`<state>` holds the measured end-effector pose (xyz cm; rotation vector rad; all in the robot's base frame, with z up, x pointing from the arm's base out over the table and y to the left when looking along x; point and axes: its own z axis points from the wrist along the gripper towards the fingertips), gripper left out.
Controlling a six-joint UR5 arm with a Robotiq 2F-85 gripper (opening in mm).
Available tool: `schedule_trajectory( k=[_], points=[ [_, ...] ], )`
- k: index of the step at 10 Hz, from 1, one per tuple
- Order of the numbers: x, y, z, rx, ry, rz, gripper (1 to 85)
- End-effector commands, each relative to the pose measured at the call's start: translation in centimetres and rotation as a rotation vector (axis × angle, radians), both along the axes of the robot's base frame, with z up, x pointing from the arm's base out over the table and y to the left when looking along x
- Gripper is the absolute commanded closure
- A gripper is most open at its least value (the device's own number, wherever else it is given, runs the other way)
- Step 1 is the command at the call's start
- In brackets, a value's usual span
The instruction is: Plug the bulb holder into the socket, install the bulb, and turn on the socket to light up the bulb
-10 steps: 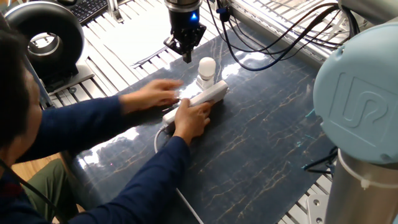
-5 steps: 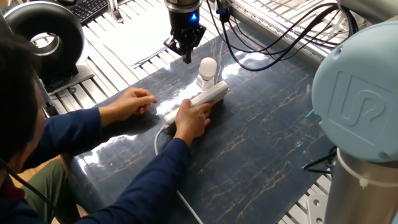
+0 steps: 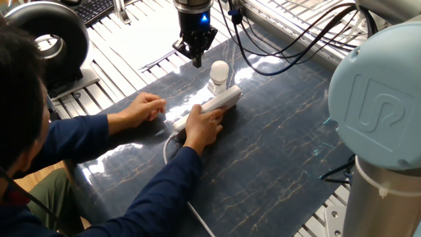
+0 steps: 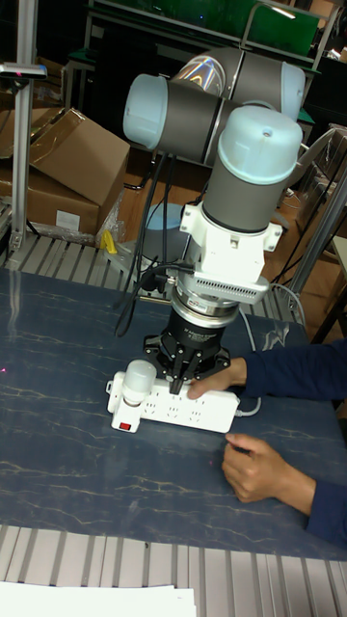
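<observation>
Person's free hand (image 3: pixel 146 105) has pulled back left off the socket (image 3: pixel 209 107) since a second ago; the other hand (image 3: pixel 202 126) still pins the strip's near end. Socket lies on the dark mat (image 3: pixel 276 151), long axis running near-left to far-right. Bulb holder (image 3: pixel 216 85) is plugged in at the far-right end, bulb (image 3: pixel 219 70) upright in it. Gripper (image 3: pixel 195 54) hovers just far-left of the bulb, empty, fingers look together. Red switch (image 4: pixel 122 420) sits at the bulb end, so the gripper is nearest it. Bulb looks unlit.
</observation>
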<state>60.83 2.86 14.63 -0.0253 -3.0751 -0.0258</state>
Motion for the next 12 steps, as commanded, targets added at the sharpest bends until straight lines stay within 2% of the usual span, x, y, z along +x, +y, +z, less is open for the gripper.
schedule_trajectory(
  k=[1,9,12],
  points=[
    [0.0,0.3,0.2,0.009,0.002,-0.009,84.3],
    [0.2,0.6,0.2,0.011,0.003,-0.010,84.3],
    [0.8,2.4,0.2,0.040,0.001,-0.026,84.3]
  ],
)
